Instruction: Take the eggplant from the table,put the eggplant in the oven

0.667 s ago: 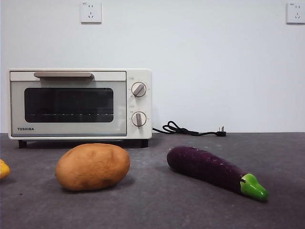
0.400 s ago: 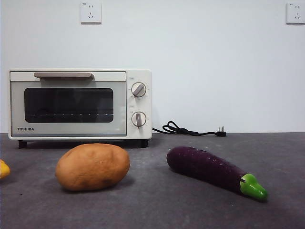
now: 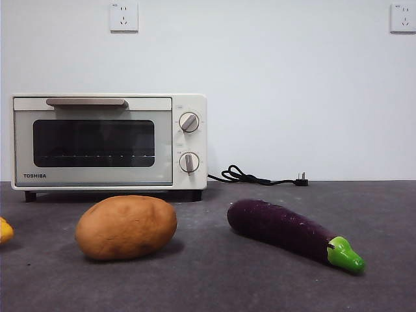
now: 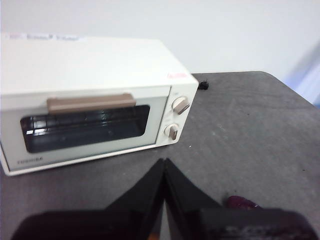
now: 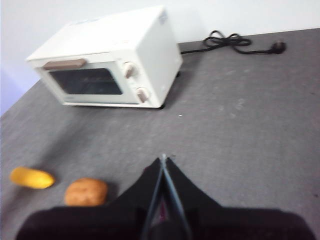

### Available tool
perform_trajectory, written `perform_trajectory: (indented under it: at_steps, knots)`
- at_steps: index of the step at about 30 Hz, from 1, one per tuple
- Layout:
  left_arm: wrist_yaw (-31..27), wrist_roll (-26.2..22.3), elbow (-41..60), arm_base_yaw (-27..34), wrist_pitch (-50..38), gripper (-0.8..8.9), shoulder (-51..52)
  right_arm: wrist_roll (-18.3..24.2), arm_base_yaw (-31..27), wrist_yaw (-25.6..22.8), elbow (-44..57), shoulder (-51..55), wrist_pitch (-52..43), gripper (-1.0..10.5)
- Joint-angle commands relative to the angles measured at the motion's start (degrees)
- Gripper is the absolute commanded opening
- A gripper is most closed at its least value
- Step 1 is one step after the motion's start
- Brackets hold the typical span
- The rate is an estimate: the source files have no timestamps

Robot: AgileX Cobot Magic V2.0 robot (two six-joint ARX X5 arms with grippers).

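With both arms parked above, out of the front view:
yellow item (image 3: pixel 4 229): left of potato, cut by frame edge
oven (image 3: pixel 108 142): back left on table (image 3: pixel 214 279), door closed
potato (image 3: pixel 126 227): in front of oven
eggplant (image 3: pixel 294 234): right of potato, well apart, lying flat, green cap toward the near right
cord (image 3: pixel 257 177): right of oven, by wall
left gripper (image 4: pixel 164 165): jaws pressed together, empty, facing oven
right gripper (image 5: pixel 163 161): jaws together, empty, above table
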State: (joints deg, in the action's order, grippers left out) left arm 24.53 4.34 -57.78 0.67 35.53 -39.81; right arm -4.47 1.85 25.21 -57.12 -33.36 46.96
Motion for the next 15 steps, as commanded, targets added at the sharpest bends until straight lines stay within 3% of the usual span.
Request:
perform_trajectory:
  at_steps: [1, 8, 15]
  knots:
    - [0.1, -2.5, -6.3, -0.8, 3.1, -0.05, -2.3, 3.7, 0.1, 2.3, -7.4, -4.1, 4.2, -0.1]
    - [0.1, -5.0, -16.9, -2.9, 9.7, -0.05, -6.8, 6.7, 1.3, 5.3, -20.4, -12.3, 15.7, -0.1]
    - [0.0, -6.1, -17.7, -3.1, 10.3, -0.05, -7.3, 8.0, 5.2, 5.3, -22.5, -16.4, 22.8, -0.1]
